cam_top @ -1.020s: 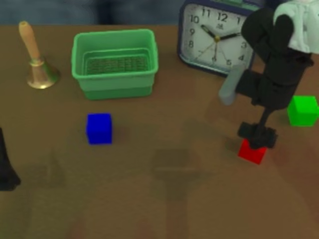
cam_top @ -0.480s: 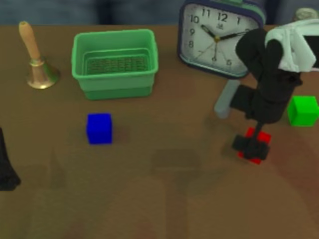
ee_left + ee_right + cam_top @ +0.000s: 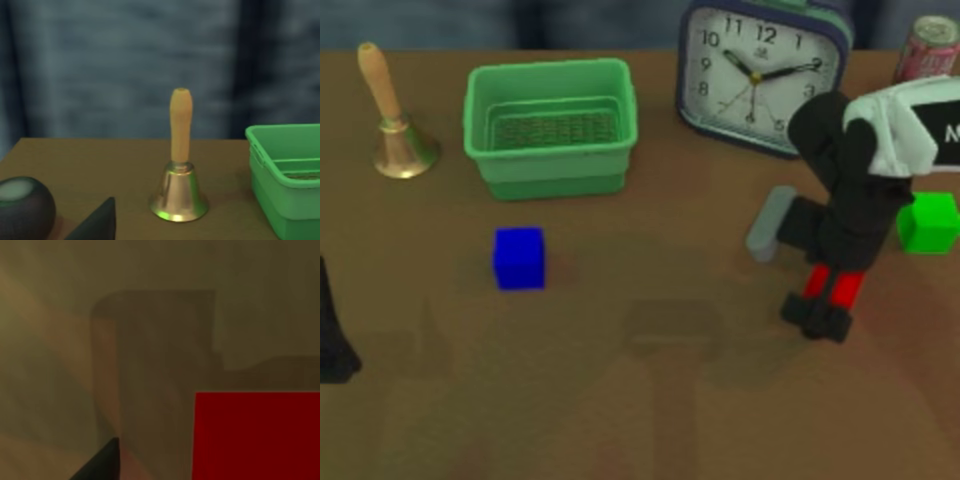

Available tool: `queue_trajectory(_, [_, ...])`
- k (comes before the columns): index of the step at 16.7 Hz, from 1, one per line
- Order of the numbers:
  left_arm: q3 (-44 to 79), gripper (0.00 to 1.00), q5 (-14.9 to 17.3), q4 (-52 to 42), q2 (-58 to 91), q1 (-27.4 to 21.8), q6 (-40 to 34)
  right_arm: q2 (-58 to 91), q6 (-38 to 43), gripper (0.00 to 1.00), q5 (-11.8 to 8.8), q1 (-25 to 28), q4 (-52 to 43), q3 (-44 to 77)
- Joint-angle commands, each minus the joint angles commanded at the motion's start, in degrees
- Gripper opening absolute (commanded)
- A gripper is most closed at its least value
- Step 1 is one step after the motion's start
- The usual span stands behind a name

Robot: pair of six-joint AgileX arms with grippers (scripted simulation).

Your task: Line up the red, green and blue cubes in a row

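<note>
The red cube (image 3: pixel 848 288) sits at the right of the table, largely covered by my right gripper (image 3: pixel 817 313), which is down over it. In the right wrist view the red cube (image 3: pixel 255 435) looms large beside one dark fingertip (image 3: pixel 100 462), with a gap of table between them, so the gripper is open. The green cube (image 3: pixel 928 222) rests behind and to the right of that arm. The blue cube (image 3: pixel 518 258) stands alone at centre left. My left gripper (image 3: pixel 332 345) is parked at the left edge, open, with one fingertip (image 3: pixel 97 225) showing.
A pale green basket (image 3: pixel 550 182) stands behind the blue cube, seen also as the basket (image 3: pixel 287 175) in the left wrist view. A brass bell (image 3: pixel 398 140) is at the back left, a clock (image 3: pixel 760 70) at the back centre and a can (image 3: pixel 927 45) at the back right.
My right gripper has come forward and down from just behind the red cube to over it, hiding most of it. The arm has swung aside, uncovering the can.
</note>
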Motion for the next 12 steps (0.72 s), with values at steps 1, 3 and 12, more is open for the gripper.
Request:
queue_trajectory(1, [0.0,1.0,0.0,0.0,0.0,0.0,0.0,0.0,0.0,1.0,0.0,0.0,0.0,0.0])
queue_trajectory(3, [0.0,1.0,0.0,0.0,0.0,0.0,0.0,0.0,0.0,0.85,0.0,0.0,0.0,0.0])
queue_trajectory(12, [0.0,1.0,0.0,0.0,0.0,0.0,0.0,0.0,0.0,0.17,0.0,0.0,0.0,0.0])
